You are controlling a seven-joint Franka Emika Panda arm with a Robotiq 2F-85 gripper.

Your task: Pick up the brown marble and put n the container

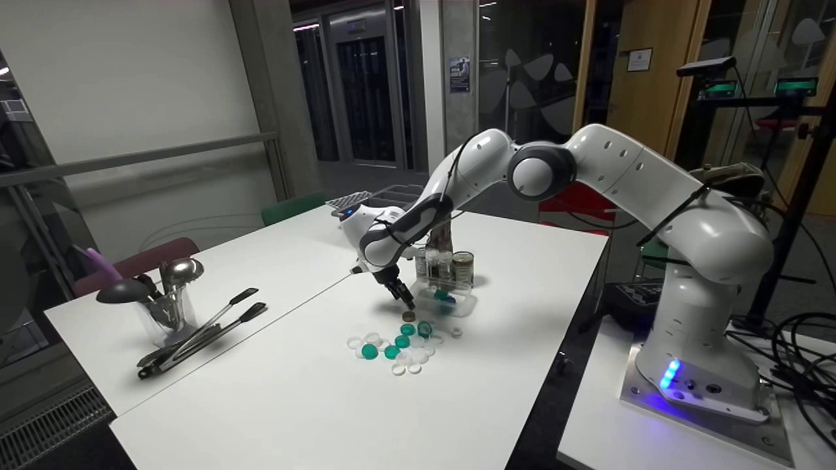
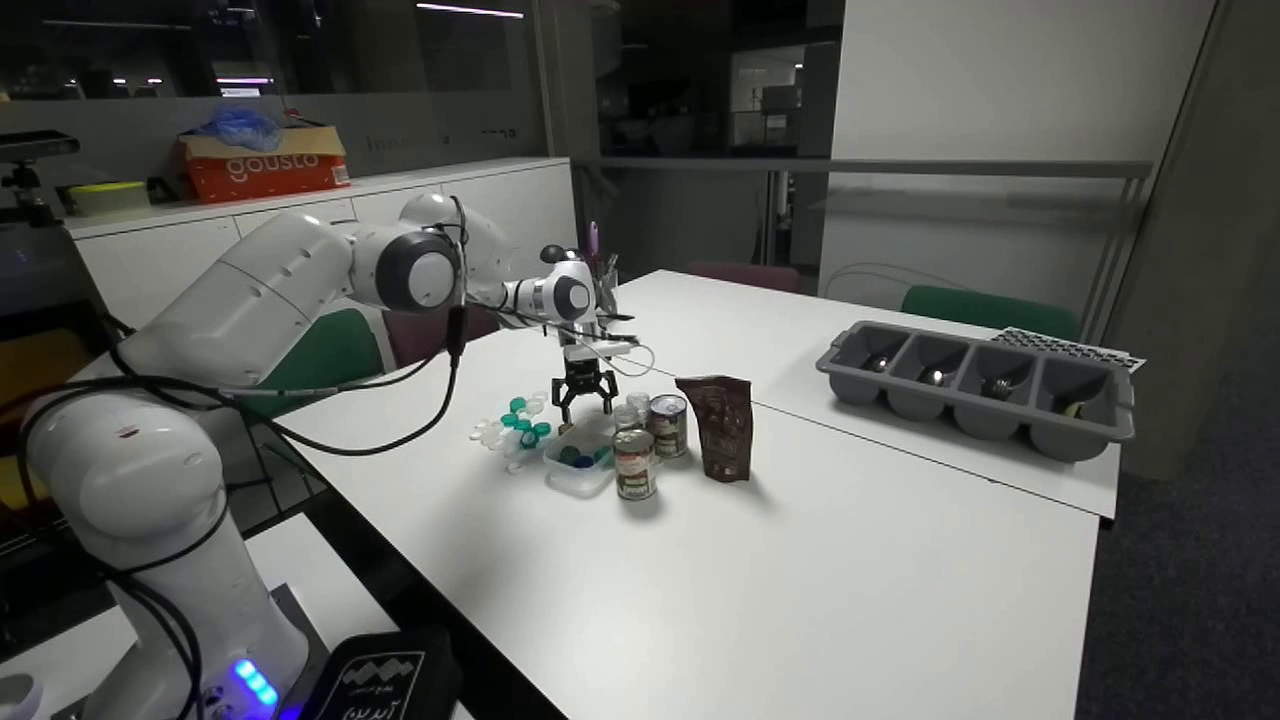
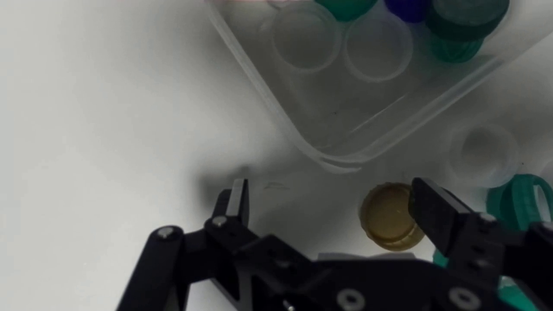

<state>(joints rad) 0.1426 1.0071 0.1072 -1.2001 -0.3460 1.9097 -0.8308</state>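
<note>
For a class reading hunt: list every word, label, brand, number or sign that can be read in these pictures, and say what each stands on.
"gousto": on the red box, in an exterior view.

Too small, faint or blurred to read:
White sticker on that box
Markings on the black case
Letters on the glass wall
Labels on the cans
Poster
Framed notice

In the wrist view, no text is legible.

Word "gousto" on a red box (image 2: pixel 268 180) behind the robot arm (image 2: pixel 265 280), white script of Arabic look on a black case (image 2: pixel 385 680) near the same arm, print too small for reading on poster (image 1: pixel 459 74) and white notice (image 1: pixel 639 60) behind it.
</note>
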